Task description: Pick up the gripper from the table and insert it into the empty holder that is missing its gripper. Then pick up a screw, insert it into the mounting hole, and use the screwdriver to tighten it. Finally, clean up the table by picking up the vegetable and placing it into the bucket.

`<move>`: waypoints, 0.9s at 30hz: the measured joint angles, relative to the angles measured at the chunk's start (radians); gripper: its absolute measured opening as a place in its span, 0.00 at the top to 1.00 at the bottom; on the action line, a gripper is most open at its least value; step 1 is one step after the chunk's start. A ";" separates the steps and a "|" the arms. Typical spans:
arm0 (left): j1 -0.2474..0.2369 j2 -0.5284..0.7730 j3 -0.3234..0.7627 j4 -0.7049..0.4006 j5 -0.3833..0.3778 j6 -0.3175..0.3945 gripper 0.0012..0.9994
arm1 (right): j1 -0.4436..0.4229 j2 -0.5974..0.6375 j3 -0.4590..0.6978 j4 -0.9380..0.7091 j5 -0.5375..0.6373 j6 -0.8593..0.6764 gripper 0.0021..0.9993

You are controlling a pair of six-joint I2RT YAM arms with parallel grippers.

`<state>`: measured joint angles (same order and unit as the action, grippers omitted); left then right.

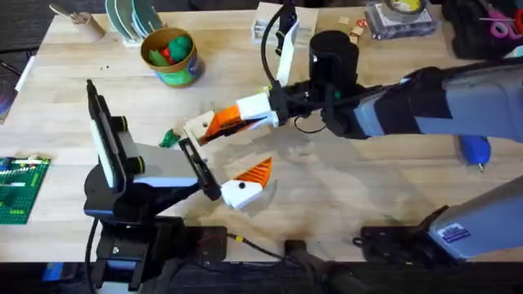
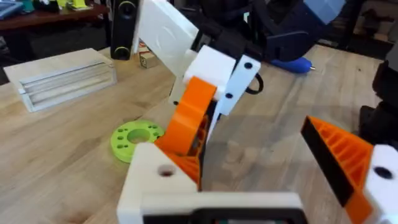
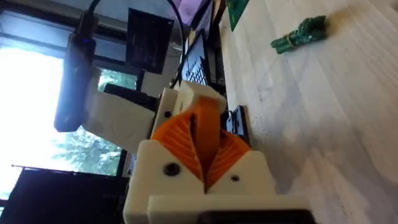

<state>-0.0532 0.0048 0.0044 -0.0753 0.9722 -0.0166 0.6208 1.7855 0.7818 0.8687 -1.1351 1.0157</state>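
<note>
Overhead: right gripper (image 1: 214, 126) clamps orange pad (image 1: 222, 122) at table centre, pressing it toward left gripper's (image 1: 219, 159) bare holder (image 1: 198, 124); left jaws spread wide. Pad likely light, stiff, ribbed; best held by flat sides. Vegetable (image 1: 169, 138) lies left of them.

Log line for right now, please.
right pincer: shut on orange pad | orange pad: at holder | left pincer: open | vegetable: on table
</note>
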 joint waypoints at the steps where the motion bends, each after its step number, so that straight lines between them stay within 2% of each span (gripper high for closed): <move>1: 0.001 0.000 0.000 0.000 -0.002 0.000 0.01 | 0.002 0.000 0.000 0.000 0.006 0.000 0.99; 11: 0.006 0.000 0.000 0.001 -0.013 -0.003 0.01 | 0.009 0.000 0.001 0.002 0.034 -0.019 0.99; 20: 0.006 0.000 0.000 0.001 0.027 0.001 0.01 | -0.004 0.000 0.003 0.007 0.007 -0.074 0.99; 27: 0.013 0.000 -0.001 0.000 0.017 0.001 0.01 | 0.014 0.000 0.003 0.009 0.054 -0.103 0.99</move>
<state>-0.0406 0.0046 0.0036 -0.0753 0.9890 -0.0160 0.6350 1.7854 0.7845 0.8777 -1.0813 0.9123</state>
